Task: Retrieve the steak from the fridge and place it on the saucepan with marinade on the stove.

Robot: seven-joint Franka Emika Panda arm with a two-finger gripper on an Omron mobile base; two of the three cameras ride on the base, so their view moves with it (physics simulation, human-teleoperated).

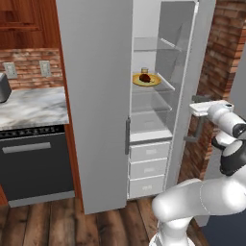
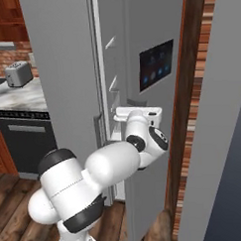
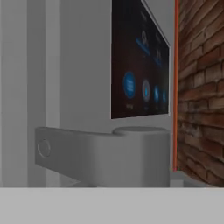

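The fridge [image 1: 96, 96] stands with its right door [image 1: 185, 72] swung wide, and the arm's gripper [image 1: 196, 109] is out at that door's vertical handle [image 1: 197, 126], on the outer face below the dark touch panel [image 2: 156, 64]. The fingers themselves are hidden against the handle; going by how the hand sits there, I take them to be pressed together, apparently around the handle, though I cannot see the contact.

The steak [image 1: 144, 77] lies on a yellow plate [image 1: 147, 80] on a glass shelf inside the open compartment, a small jar [image 1: 144, 70] just behind it. From the gripper it is up and to the left, on the other side of the door panel, so the hand has to let go, come round the door's edge and reach into the cavity.

The meat is a small, dark red-brown lump, clearly smaller than its plate, with no obvious long axis at this range.
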